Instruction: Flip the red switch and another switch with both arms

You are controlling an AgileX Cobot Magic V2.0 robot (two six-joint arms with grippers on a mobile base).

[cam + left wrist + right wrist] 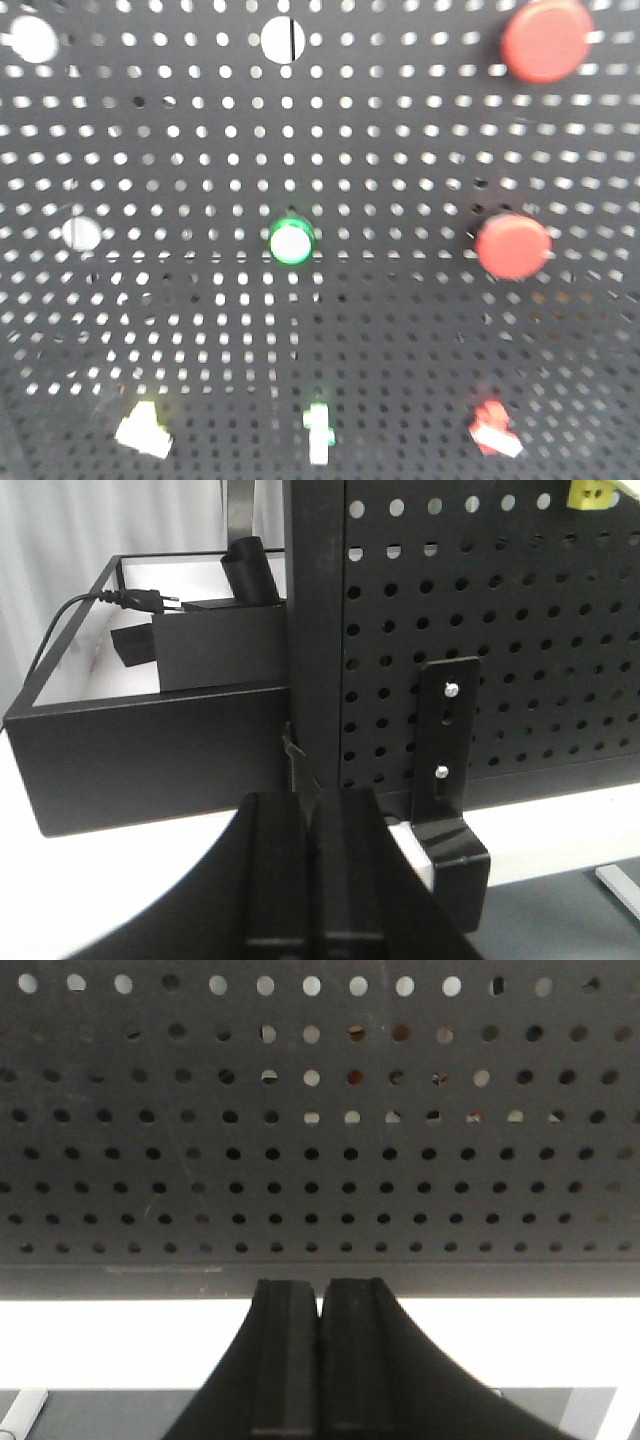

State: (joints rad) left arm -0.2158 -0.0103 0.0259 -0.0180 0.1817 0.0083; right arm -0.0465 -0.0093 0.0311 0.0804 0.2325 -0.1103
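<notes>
In the front view a black perforated panel (400, 330) fills the frame. The red switch (492, 428) sits at its bottom right, its white lever angled down to the right. Another switch, yellow-based (143, 430), sits at the bottom left. No arm shows in that view. My left gripper (313, 802) is shut with nothing in it, low in front of the panel's left edge post (315, 630); a yellow piece (591, 493) shows at the top right. My right gripper (320, 1286) is shut and empty, just below the panel's lower rim (320, 1278).
A green-based toggle (318, 430) stands between the two switches. Two big round red buttons (547, 40) (512, 246) and a green-ringed button (292, 241) sit higher up. A black box (160, 750) with a power cable lies left of the panel, and a black bracket (450, 780) holds its foot.
</notes>
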